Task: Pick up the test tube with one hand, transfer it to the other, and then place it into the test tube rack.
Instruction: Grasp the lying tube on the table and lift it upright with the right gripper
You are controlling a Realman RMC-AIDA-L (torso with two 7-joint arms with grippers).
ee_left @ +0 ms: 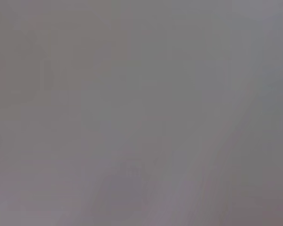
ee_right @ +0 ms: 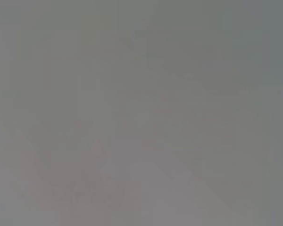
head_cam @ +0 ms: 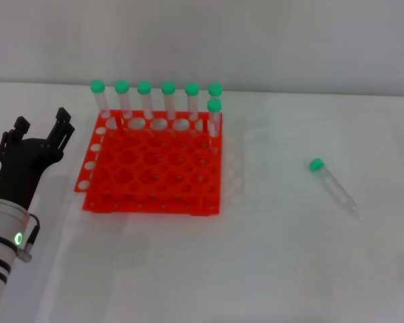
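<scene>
The test tube [head_cam: 333, 188] lies flat, well to the right of the test tube rack [head_cam: 151, 171]. The left gripper [head_cam: 44, 128], fingers spread, waits beside the rack's left side, close to it.

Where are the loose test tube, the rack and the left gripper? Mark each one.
test tube [head_cam: 334, 187]: head view, on its clear body.
test tube rack [head_cam: 148, 176]: head view, on its red-orange top grid.
left gripper [head_cam: 44, 126]: head view, midway between its fingertips.

Both wrist views: featureless grey blur.
The left arm [head_cam: 7, 235] runs off the head view's lower-left edge; the right arm is out of sight.
</scene>
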